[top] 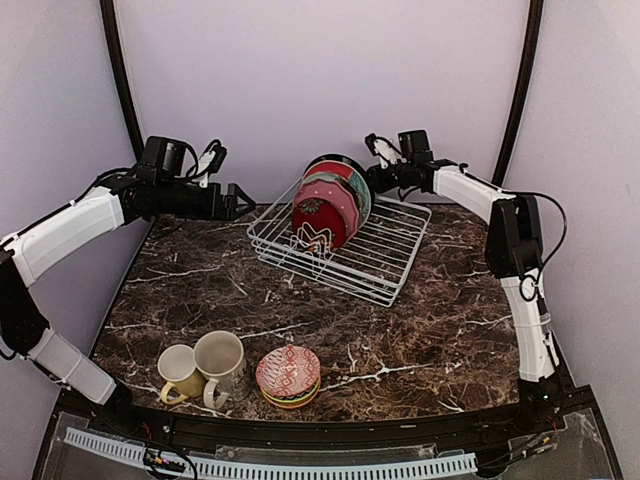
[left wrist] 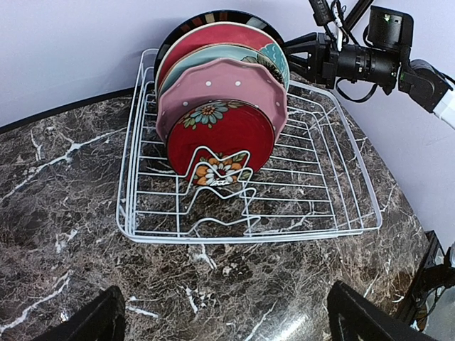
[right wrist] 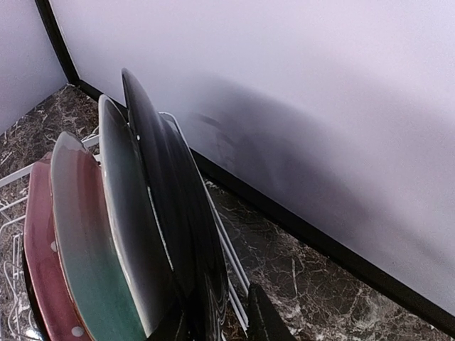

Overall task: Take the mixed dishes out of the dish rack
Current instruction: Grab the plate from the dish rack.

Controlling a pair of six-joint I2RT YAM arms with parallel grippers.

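- Dish rack [top: 352, 250]: white wire, at the far middle of the counter [top: 440, 325], set at an angle to the counter's edges.
- Plates stand on edge, packed together in the end of the rack nearest the far edge. Front to back: small red floral plate [left wrist: 220, 138], pink plate [left wrist: 213, 82], pale-green plate [left wrist: 276, 62], red plate [left wrist: 220, 34], black plate [left wrist: 213, 14].
- Left end effector [top: 240, 201]: in the air near the far-left corner, apart from the rack and pointed toward it. Its fingers are spread wide and hold nothing.
- Right end effector [top: 374, 181]: behind the plates at the far edge. Its fingers [right wrist: 264, 320] flank the black plate's rim (pinching or not, cannot tell).
- Yellow mug [top: 180, 372] and beige mug [top: 222, 360]: upright and touching, by the near-left corner.
- Stacked bowls [top: 288, 376]: just right of the mugs, with the red-and-white patterned one on top.
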